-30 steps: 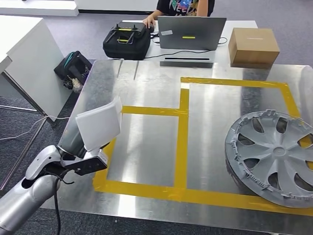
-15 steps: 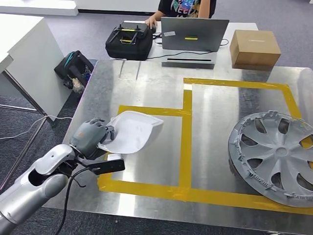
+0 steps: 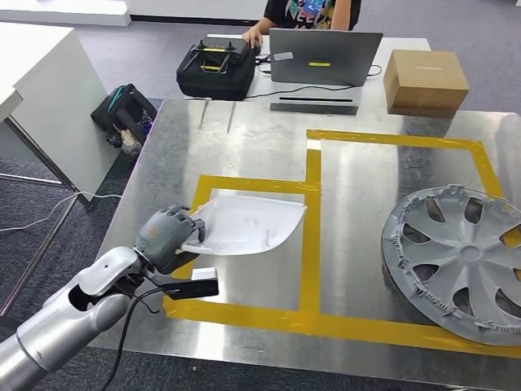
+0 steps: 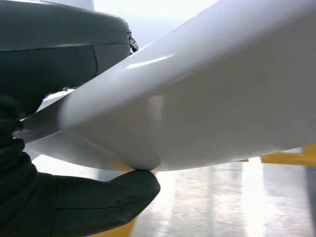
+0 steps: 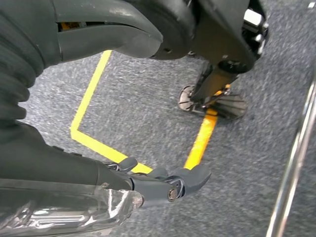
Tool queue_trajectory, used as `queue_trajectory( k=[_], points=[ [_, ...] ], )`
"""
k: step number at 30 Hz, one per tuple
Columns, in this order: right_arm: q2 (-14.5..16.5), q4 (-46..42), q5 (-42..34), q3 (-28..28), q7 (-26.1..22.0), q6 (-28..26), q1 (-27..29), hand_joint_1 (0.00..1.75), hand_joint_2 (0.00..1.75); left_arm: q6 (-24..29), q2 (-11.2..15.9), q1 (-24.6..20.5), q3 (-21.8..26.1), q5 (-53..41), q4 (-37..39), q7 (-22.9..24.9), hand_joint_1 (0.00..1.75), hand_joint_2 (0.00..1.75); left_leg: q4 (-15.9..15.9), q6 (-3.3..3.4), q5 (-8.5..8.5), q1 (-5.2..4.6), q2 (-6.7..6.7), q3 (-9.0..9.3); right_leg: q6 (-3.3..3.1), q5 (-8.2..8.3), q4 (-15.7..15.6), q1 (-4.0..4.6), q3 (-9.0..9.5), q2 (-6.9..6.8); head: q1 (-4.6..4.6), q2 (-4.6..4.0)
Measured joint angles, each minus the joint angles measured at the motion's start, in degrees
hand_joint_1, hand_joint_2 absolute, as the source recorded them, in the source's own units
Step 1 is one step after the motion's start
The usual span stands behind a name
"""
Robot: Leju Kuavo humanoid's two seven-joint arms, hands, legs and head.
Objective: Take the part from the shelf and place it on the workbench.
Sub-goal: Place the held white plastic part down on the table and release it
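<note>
The white plastic part (image 3: 249,224) lies nearly flat, low over the left yellow-taped rectangle (image 3: 246,314) of the metal workbench (image 3: 246,138). My left hand (image 3: 164,236) grips its left end at the tape's left edge. In the left wrist view the part (image 4: 209,98) is pinched between the thumb (image 4: 111,197) and the fingers above it, with the shiny bench just beneath. Whether the part touches the bench I cannot tell. My right hand (image 5: 74,170) hangs over grey carpet, its fingers (image 5: 178,182) stretched out and holding nothing.
A grey wheel cover (image 3: 457,261) lies in the right taped rectangle. Behind the bench stand a laptop (image 3: 322,57), a black case (image 3: 216,69) and a cardboard box (image 3: 425,81), with a person (image 3: 301,12) seated there. A white table (image 3: 43,98) and a dark bag (image 3: 123,110) are at left.
My left hand has turned the white part from upright to nearly flat and carried it to the right and lower, over the left taped rectangle.
</note>
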Motion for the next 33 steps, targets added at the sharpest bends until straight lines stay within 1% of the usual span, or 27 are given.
queue_trajectory(
  k=[4, 9, 13, 16, 21, 33],
  points=[
    [0.44, 0.27, 2.08, -1.52, 0.59, 1.62, 0.04, 0.00, 1.75, 3.06, -3.02, -0.19, -1.28, 2.18, 3.11, -2.71, 1.75, 1.75, 0.00, 0.04, 0.00, -0.09, 0.00, 0.00, 0.04, 0.02, -0.03, -0.11, 0.00, 0.00, 0.01, 0.00],
    [0.89, 0.91, 3.81, -2.63, 1.43, 3.05, -0.02, 0.00, 1.75, 2.99, -6.80, -1.48, -4.04, 2.19, 7.57, -2.26, 1.75, 1.75, 0.01, 0.10, 0.02, -0.18, 0.00, -0.01, 0.08, 0.05, -0.05, -0.20, 0.01, 0.00, 0.01, 0.00],
    [1.21, 1.34, 5.31, -3.30, 2.13, 3.69, -0.04, 0.00, 0.00, 1.46, -9.06, -2.80, -6.17, 2.10, 10.66, -0.94, 0.00, 1.75, 0.01, 0.12, 0.02, -0.19, 0.00, -0.02, 0.12, 0.08, -0.07, -0.22, 0.01, 0.01, 0.01, 0.00],
    [1.44, 1.63, 6.55, -4.04, 2.68, 4.11, 0.02, 0.00, 0.00, 0.58, -9.94, -3.49, -7.59, 2.35, 12.11, -0.62, 0.00, 1.75, 0.01, 0.13, 0.02, -0.19, 0.00, -0.02, 0.12, 0.08, -0.07, -0.22, 0.00, 0.01, 0.00, 0.00],
    [1.75, 2.09, 7.46, -5.15, 3.08, 4.67, 0.14, 0.00, 0.00, 0.38, -10.64, -4.03, -9.24, 3.01, 13.26, -0.62, 0.00, 1.75, 0.01, 0.13, 0.02, -0.19, 0.00, -0.03, 0.12, 0.08, -0.07, -0.22, 0.01, 0.01, 0.01, 0.00],
    [2.19, 2.63, 7.97, -6.52, 3.34, 4.94, 0.74, 0.00, 0.00, 0.36, -10.91, -4.57, -10.98, 3.34, 14.76, -0.03, 0.00, 1.75, 0.01, 0.14, 0.02, -0.20, 0.00, -0.03, 0.13, 0.09, -0.09, -0.22, 0.02, 0.00, 0.01, 0.00]
  ],
)
